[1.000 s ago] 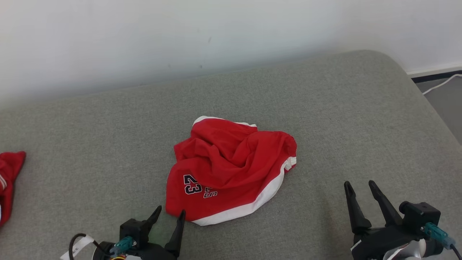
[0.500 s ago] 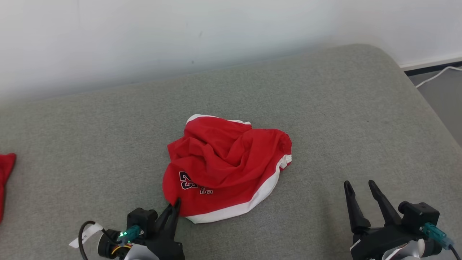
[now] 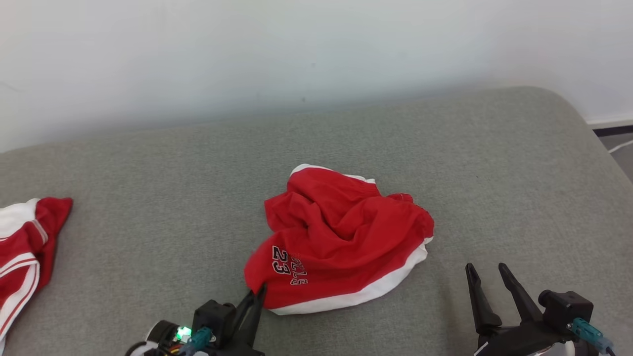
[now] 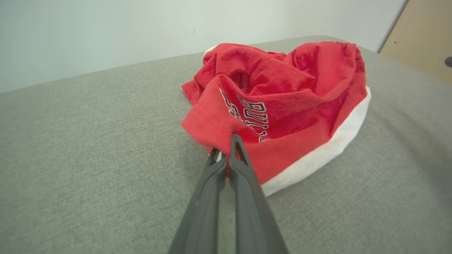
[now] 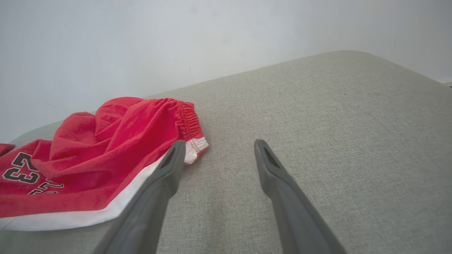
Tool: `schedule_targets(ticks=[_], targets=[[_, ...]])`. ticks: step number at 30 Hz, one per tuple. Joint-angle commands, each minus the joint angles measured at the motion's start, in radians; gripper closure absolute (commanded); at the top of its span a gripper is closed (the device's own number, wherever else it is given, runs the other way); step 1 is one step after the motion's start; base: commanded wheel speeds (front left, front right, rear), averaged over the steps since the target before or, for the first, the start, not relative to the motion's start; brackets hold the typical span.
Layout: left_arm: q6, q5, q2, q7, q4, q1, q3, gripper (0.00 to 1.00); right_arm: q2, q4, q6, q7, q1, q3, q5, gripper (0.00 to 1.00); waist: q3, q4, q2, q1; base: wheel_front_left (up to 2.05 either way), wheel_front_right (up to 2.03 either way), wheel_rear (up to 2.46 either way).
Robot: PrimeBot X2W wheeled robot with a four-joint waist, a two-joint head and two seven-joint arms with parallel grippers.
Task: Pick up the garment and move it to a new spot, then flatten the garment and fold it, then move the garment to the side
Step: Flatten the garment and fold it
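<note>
I get bright, soft, even light in all three views. The wall (image 3: 198, 49) looks pale and a bit washed out. The shadows are faint. There is a thin one under the near edge of the red shorts (image 3: 346, 237), and a wider grey one on the cushion (image 4: 423, 151) at the right of the left wrist view. The wrist views bend at the edges (it's a wide lens), so the cushion's far edge curves. Close to the camera, the fingers (image 5: 148, 211) of the right end effector (image 5: 219, 143) look soft. A small green light (image 3: 184, 332) glows sharply in the head view.
</note>
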Motion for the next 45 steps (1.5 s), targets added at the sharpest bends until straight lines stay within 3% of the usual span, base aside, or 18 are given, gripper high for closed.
schedule_targets(ticks=[1, 6, 14, 26, 27, 28, 29, 30, 36, 45], targets=[[0.005, -0.001, 0.011, 0.023, -0.027, 0.031, -0.001, 1.0, 0.005, 0.004, 0.0, -0.004, 0.007, 0.003, 0.001, 0.0, -0.011, 0.017, -0.0001, 0.0, 0.0, 0.0, 0.0], [0.0, -0.028, 0.014, 0.057, -0.049, 0.069, -0.006, 1.0, 0.005, 0.016, 0.0, -0.002, -0.005, 0.015, 0.0, 0.0, -0.022, 0.015, -0.0001, 0.0, 0.0, 0.0, 0.0], [-0.031, -0.036, 0.01, 0.039, 0.037, 0.01, -0.022, 1.0, -0.007, 0.027, 0.0, 0.002, -0.015, 0.029, 0.007, 0.0, -0.036, -0.012, -0.0001, 0.0, 0.0, 0.0, 0.0], [-0.074, -0.047, -0.007, -0.044, 0.342, -0.162, -0.031, 0.99, -0.013, 0.051, 0.0, -0.002, -0.036, 0.037, 0.009, 0.0, -0.023, -0.069, -0.0001, 0.0, 0.0, 0.0, 0.0], [-0.076, -0.046, -0.009, -0.055, 0.366, -0.173, -0.034, 0.9, -0.012, 0.052, 0.0, -0.003, -0.038, 0.037, 0.009, 0.0, -0.022, -0.071, -0.0001, 0.0, 0.0, 0.0, 0.0], [-0.079, -0.05, -0.012, -0.065, 0.388, -0.185, -0.034, 0.58, -0.012, 0.053, 0.0, -0.004, -0.038, 0.038, 0.008, 0.0, -0.021, -0.073, -0.0001, 0.0, 0.0, 0.0, 0.0], [-0.081, -0.051, -0.015, -0.075, 0.408, -0.196, -0.035, 0.13, -0.012, 0.055, 0.0, -0.003, -0.039, 0.038, 0.008, 0.0, -0.021, -0.074, -0.0001, 0.0, 0.0, 0.0, 0.0], [-0.082, -0.052, -0.019, -0.084, 0.426, -0.204, -0.038, 0.0, -0.012, 0.056, 0.0, -0.004, -0.039, 0.038, 0.007, 0.0, -0.02, -0.074, -0.0001, 0.0, 0.0, 0.0, 0.0], [-0.075, -0.062, -0.035, -0.124, 0.463, -0.219, -0.05, 0.0, -0.007, 0.062, 0.0, -0.007, -0.027, 0.026, 0.002, 0.0, -0.026, -0.06, -0.0001, 0.0, 0.0, 0.0, 0.0], [-0.065, -0.046, -0.038, -0.138, 0.374, -0.117, -0.083, 0.0, -0.002, 0.057, 0.0, -0.01, -0.01, 0.015, 0.005, 0.0, -0.034, -0.02, -0.0001, 0.0, 0.0, 0.0, 0.0]])
